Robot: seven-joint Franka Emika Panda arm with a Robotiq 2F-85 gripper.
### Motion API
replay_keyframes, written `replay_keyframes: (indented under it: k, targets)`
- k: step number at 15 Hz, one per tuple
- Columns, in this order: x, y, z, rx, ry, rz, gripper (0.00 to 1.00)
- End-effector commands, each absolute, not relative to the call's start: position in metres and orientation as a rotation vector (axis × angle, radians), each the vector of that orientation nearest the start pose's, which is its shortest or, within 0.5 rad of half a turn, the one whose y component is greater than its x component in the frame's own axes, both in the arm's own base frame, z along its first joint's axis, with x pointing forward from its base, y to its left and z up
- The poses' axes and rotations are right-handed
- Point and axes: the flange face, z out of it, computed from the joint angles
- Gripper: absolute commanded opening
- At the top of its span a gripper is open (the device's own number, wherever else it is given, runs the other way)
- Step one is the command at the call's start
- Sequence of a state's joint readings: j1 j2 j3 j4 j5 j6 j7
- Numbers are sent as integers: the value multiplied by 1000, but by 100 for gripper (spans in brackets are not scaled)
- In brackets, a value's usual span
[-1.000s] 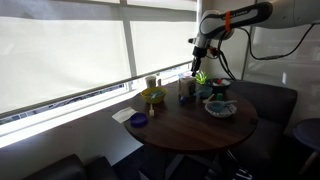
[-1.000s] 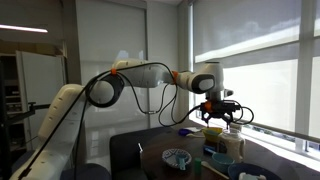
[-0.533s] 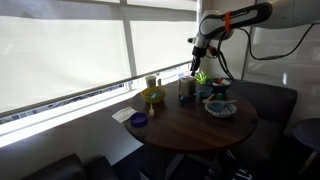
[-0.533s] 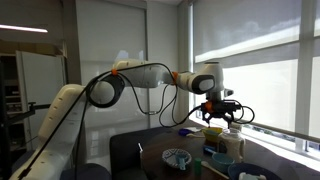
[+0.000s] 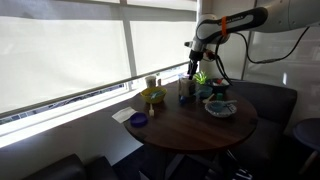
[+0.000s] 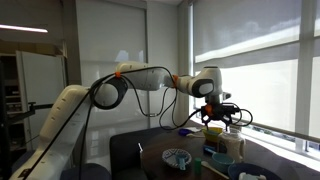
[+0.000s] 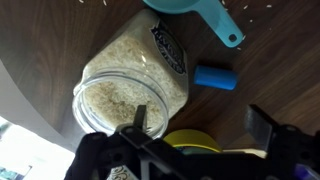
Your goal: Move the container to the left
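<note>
The container is an upright jar with pale grains inside and a dark label on its side. It stands at the far side of the round dark table. In the wrist view it is a clear jar of pale grains with a dark label, seen from above. My gripper hangs just above it, open and empty. In the wrist view my gripper has one finger over the jar's edge and the other over bare table. The jar also shows below my gripper in an exterior view.
A yellow bowl and a small tan cup stand left of the jar. A purple bowl, a patterned bowl and a green plant are nearby. The wrist view shows a blue cylinder and a teal scoop.
My arm has shifted slightly left, bringing the gripper closer over the jar. The jar and the other things have not moved.
</note>
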State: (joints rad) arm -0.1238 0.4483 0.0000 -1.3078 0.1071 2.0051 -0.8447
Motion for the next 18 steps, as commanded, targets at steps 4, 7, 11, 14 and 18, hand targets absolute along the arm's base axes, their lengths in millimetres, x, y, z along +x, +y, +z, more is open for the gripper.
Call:
replay_keyframes:
  k: [4, 7, 11, 14, 18]
  targets:
    - [705, -80, 502, -2923, -1193, -226, 100]
    - [702, -82, 501, -2888, -1312, -166, 100]
    - [707, -85, 499, -2906, -1310, -224, 100]
    - [708, -84, 492, -2908, -1264, -195, 75]
    - [708, -84, 487, -2910, -1242, -166, 53]
